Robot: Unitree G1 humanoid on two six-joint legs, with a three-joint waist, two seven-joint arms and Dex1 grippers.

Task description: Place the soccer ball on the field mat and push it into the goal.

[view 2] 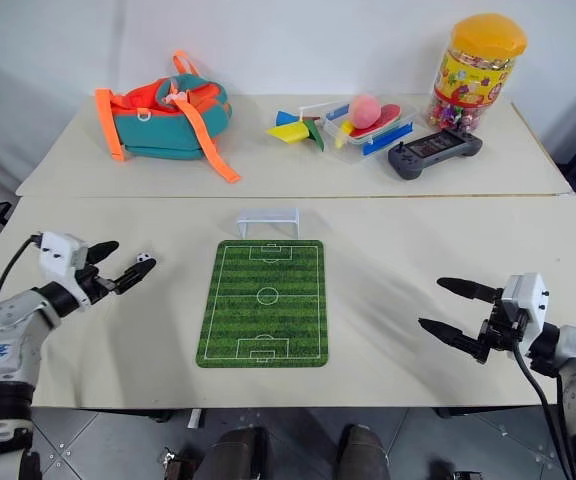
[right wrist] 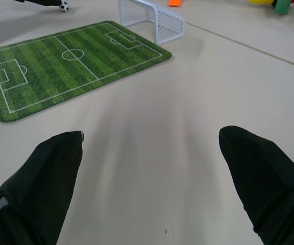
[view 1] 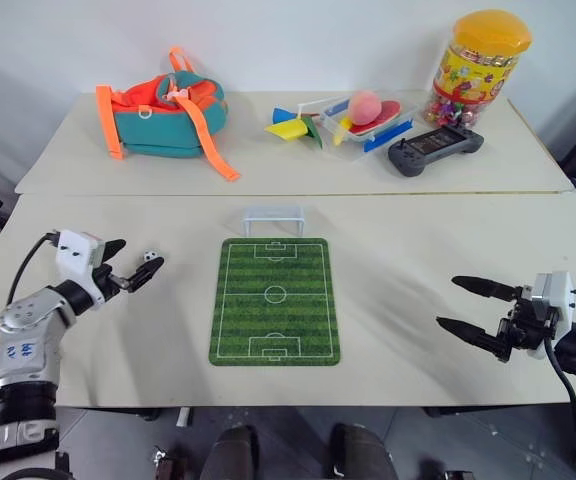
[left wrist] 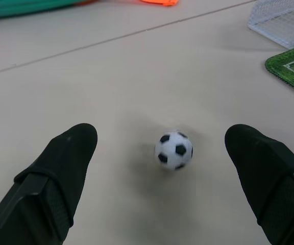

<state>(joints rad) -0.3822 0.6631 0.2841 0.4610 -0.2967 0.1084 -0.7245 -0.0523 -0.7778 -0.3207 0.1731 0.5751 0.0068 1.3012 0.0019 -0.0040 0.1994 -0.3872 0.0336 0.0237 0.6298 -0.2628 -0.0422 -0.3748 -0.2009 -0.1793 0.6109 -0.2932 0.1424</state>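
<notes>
The tiny black-and-white soccer ball lies on the beige table, left of the field mat. My left gripper is open and level with the ball. Its two black fingertips stand on either side of the ball without touching it. The green field mat lies flat in the middle of the near table. The small pale goal stands just beyond the mat's far short edge. My right gripper hovers open and empty above the table to the right of the mat, pointing toward it.
On the far table sit a teal and orange backpack, coloured paper shapes, a clear tray with a pink ball, a dark game controller and a yellow-lidded jar. A seam divides the two tables.
</notes>
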